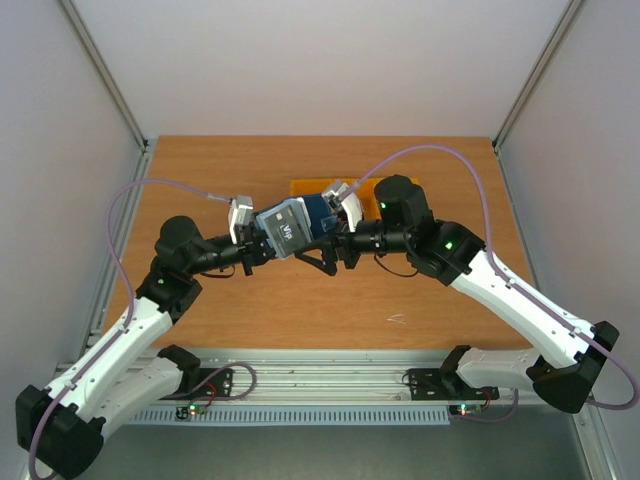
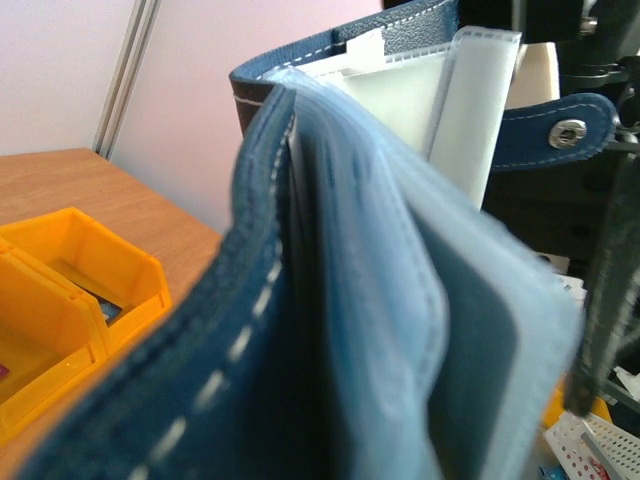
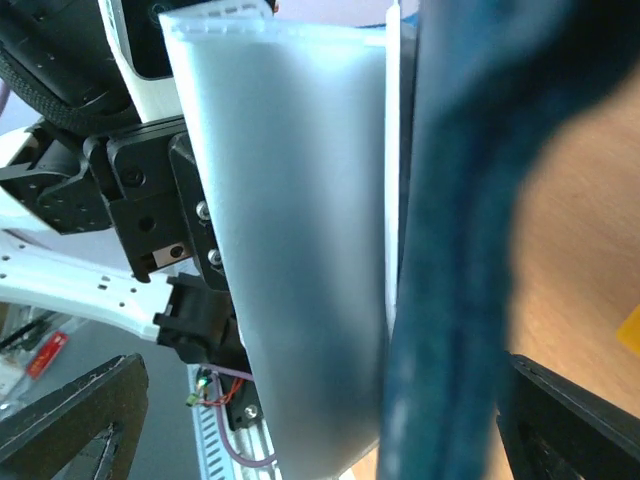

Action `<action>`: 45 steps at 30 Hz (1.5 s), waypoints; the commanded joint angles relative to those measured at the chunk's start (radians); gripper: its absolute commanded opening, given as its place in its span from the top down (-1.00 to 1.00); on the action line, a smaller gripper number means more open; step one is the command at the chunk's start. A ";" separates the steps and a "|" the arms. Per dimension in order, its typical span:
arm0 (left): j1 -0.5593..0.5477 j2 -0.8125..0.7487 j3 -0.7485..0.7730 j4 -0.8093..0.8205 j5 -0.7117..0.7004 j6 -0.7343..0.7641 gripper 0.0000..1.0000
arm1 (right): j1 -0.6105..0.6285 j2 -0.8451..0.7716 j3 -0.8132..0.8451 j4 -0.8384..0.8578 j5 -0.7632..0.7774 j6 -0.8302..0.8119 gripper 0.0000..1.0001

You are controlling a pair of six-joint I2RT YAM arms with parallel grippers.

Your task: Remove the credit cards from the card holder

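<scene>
The navy card holder (image 1: 300,225) hangs open in the air over the middle of the table, between my two grippers. A sleeve facing up shows a dark card (image 1: 288,235) with white lettering. My left gripper (image 1: 262,247) is shut on the holder's left end; in the left wrist view the stitched navy cover (image 2: 215,380), pale sleeves and snap tab (image 2: 567,133) fill the frame and hide my fingers. My right gripper (image 1: 322,250) is open, its dark fingers (image 3: 75,420) spread to either side of a clear sleeve (image 3: 300,250) and the cover (image 3: 455,300). I see no red or blue card.
An orange bin (image 1: 305,186) stands on the table behind the holder. The left wrist view shows orange bins (image 2: 70,290) low on the left with small blurred items inside. Wooden tabletop (image 1: 420,300) lies below; white walls close the sides and back.
</scene>
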 commanded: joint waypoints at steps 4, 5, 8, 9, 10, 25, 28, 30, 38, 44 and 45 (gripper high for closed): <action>0.005 -0.003 0.039 0.031 -0.008 0.018 1.00 | 0.045 0.007 0.030 0.016 0.257 -0.016 -0.68; 0.005 -0.004 0.040 0.031 -0.007 0.018 0.99 | 0.045 0.003 0.030 0.016 0.272 -0.015 -0.52; 0.005 -0.007 0.037 0.041 0.002 0.018 0.99 | 0.045 -0.013 0.023 0.012 0.325 -0.009 0.23; 0.005 -0.006 0.035 0.049 0.011 0.018 0.99 | 0.044 -0.020 0.020 0.006 0.348 -0.006 0.49; 0.005 -0.006 0.033 0.058 0.020 0.016 0.99 | 0.044 -0.027 0.016 -0.003 0.373 -0.001 0.74; 0.007 0.011 0.016 0.228 0.168 -0.043 -0.70 | -0.001 -0.085 0.052 -0.124 0.376 -0.010 0.98; 0.007 0.014 0.020 0.171 0.112 -0.023 -0.80 | 0.001 -0.070 0.062 -0.117 0.322 -0.022 0.98; 0.007 0.012 0.023 0.136 0.072 -0.013 -0.79 | 0.001 -0.065 0.063 -0.109 0.286 -0.034 0.98; 0.010 0.016 0.016 0.086 -0.017 0.008 -0.34 | -0.001 -0.079 0.048 -0.049 0.115 -0.093 0.97; 0.010 0.014 0.001 0.151 0.049 0.001 0.37 | -0.007 -0.090 0.015 -0.013 0.027 -0.103 0.98; 0.010 0.013 -0.001 0.166 0.059 0.000 0.60 | -0.012 -0.089 0.010 -0.011 0.022 -0.101 0.97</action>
